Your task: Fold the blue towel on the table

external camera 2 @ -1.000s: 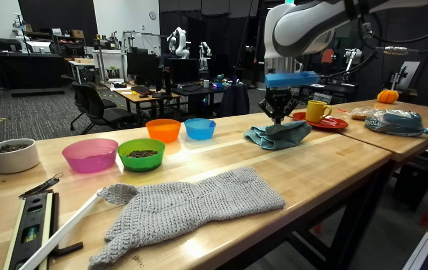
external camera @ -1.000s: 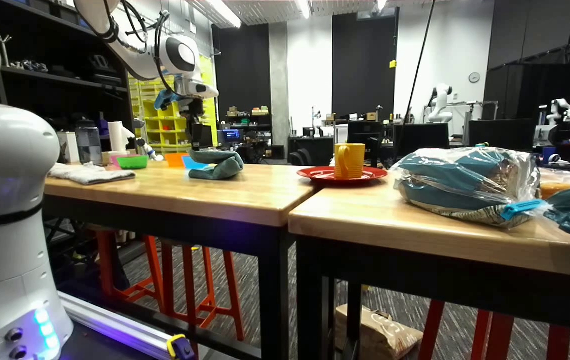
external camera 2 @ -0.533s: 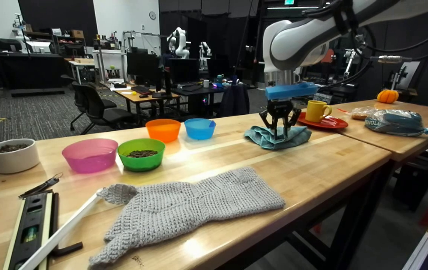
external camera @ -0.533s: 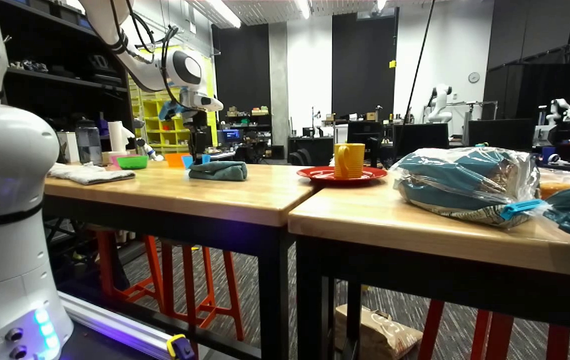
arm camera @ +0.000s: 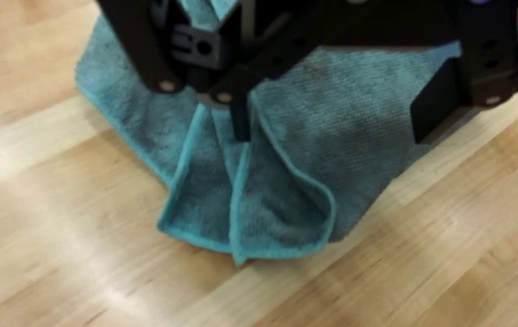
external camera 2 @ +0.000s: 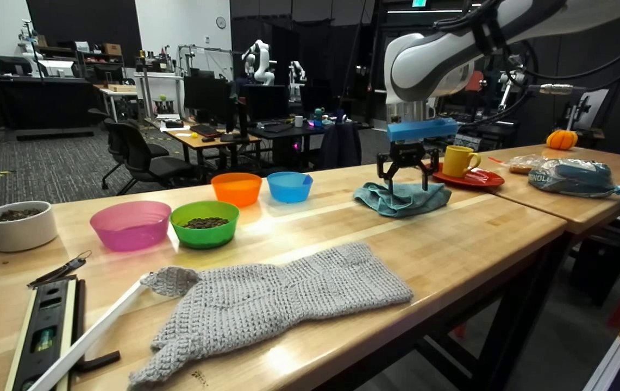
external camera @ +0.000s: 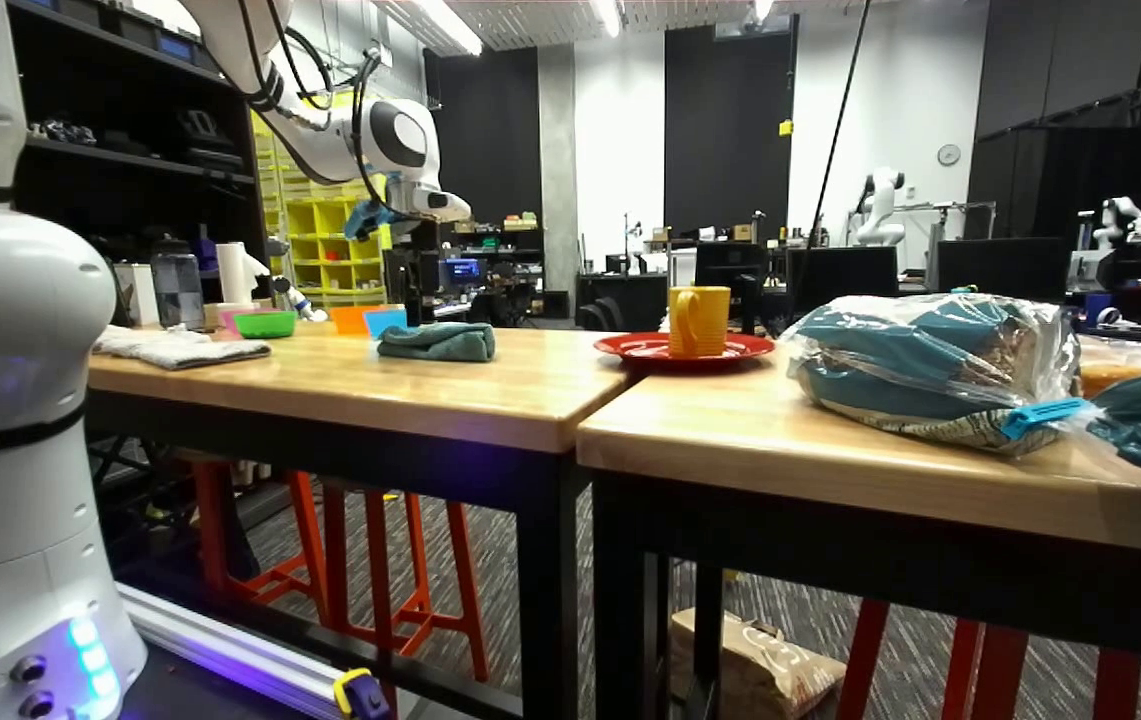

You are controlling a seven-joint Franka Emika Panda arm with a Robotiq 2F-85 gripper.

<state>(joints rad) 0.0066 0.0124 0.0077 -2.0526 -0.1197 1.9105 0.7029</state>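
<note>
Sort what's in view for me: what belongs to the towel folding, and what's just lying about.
For the job:
blue towel
gripper, open
table under the towel

Just lying about:
grey knitted piece
spirit level
pink bowl
green bowl
orange bowl
blue bowl
white bowl
yellow mug
red plate

There are five bowls [external camera 2: 131, 232] (yes, five), one mug [external camera 2: 456, 162], one towel [external camera 2: 407, 201].

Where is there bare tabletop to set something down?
Bare wood shows between the blue towel and gray knit piece, and between the towel and blue bowl. It's crowded around the pink bowl and green bowl, where the white strip crosses the spirit level, and beneath the open gripper.
</note>
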